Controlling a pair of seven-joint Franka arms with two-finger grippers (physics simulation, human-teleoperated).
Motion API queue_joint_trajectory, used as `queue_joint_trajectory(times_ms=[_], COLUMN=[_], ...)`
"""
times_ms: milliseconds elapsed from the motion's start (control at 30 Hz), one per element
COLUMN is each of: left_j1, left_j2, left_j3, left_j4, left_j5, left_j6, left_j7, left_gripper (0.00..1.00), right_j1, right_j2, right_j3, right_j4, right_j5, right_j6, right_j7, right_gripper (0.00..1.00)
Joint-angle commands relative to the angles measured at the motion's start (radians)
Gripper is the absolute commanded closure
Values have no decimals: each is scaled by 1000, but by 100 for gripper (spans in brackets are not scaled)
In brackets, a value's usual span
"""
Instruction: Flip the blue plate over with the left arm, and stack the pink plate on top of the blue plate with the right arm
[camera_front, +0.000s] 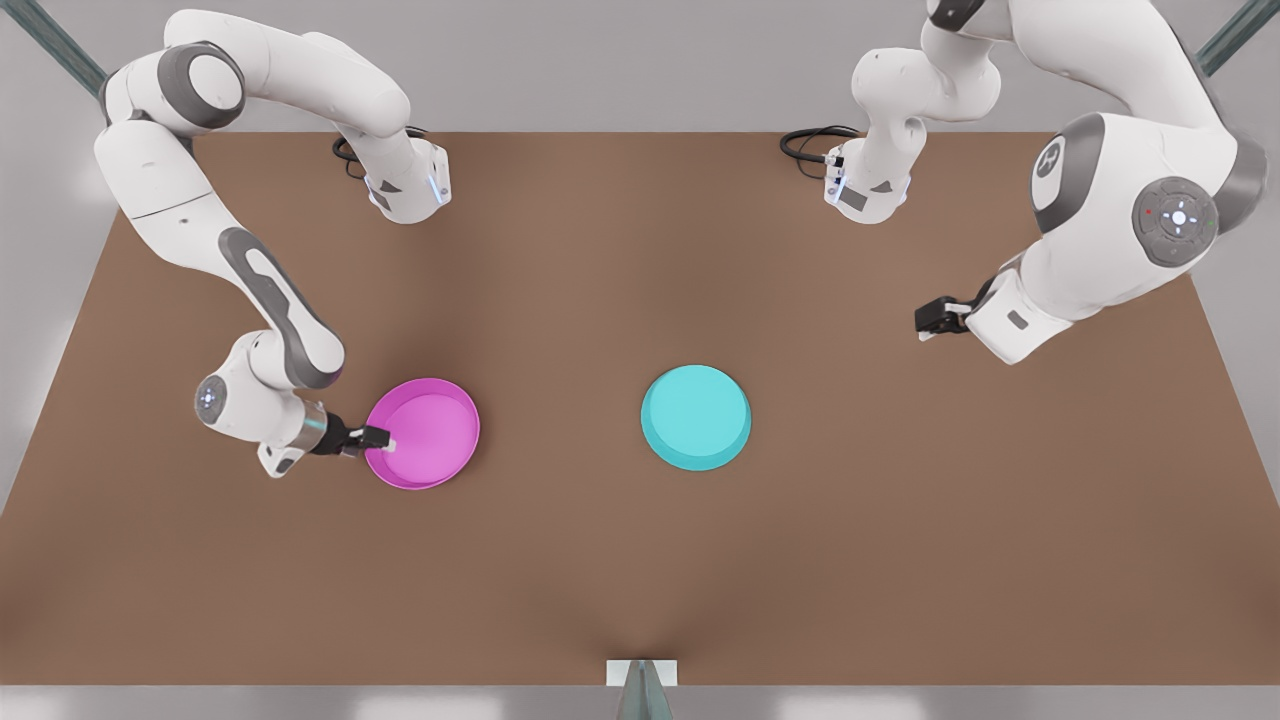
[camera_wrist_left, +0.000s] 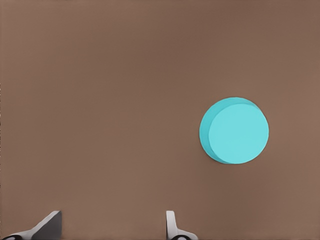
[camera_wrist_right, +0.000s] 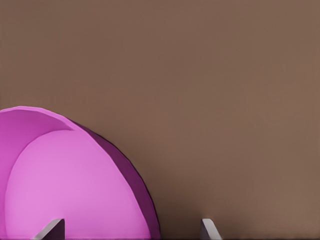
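Observation:
The pink plate (camera_front: 425, 432) lies hollow side up on the brown table (camera_front: 640, 560) at the front view's left. My right gripper (camera_front: 378, 437) is at its near-left rim, open, with one fingertip (camera_wrist_right: 50, 229) over the inside of the pink plate (camera_wrist_right: 70, 190) and the other outside its wall; the gripper (camera_wrist_right: 130, 231) straddles that rim. The blue plate (camera_front: 695, 416) rests near the middle with a flat face up. My left gripper (camera_front: 930, 320) hangs open well off to the front view's right, holding nothing. From the left wrist view, the gripper (camera_wrist_left: 110, 229) looks toward the blue plate (camera_wrist_left: 235, 131) from a distance.
Both arm bases (camera_front: 410, 185) (camera_front: 865, 190) stand at the table's far edge, each with a black cable loop (camera_front: 810, 145). A small grey mount (camera_front: 642, 675) sits at the middle of the near edge. Bare tabletop lies between the two plates.

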Motion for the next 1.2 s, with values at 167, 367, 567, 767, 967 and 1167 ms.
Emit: queue_joint_trajectory(times_ms=[167, 367, 567, 767, 967, 1167], left_j1=[5, -1, -1, -2, 2, -2], left_j2=[1, 3, 3, 4, 4, 4], left_j3=[0, 0, -1, -1, -1, -1], left_j4=[1, 1, 1, 1, 2, 2], left_j5=[33, 33, 33, 33, 33, 34], left_j6=[-2, -2, -2, 0, -2, -3], left_j7=[0, 0, 0, 0, 1, 0], left_gripper=[0, 0, 0, 0, 0, 0], right_j1=[3, 9, 9, 9, 15, 15], right_j2=[-3, -2, -2, -2, 0, -8], right_j3=[0, 0, 0, 0, 0, 0], right_j4=[-6, -12, -12, -12, -12, -12], right_j5=[-2, -2, 0, -2, -2, -2], right_j6=[8, 23, 22, 22, 23, 23], right_j7=[0, 0, 0, 0, 0, 1], right_gripper=[19, 23, 68, 73, 74, 79])
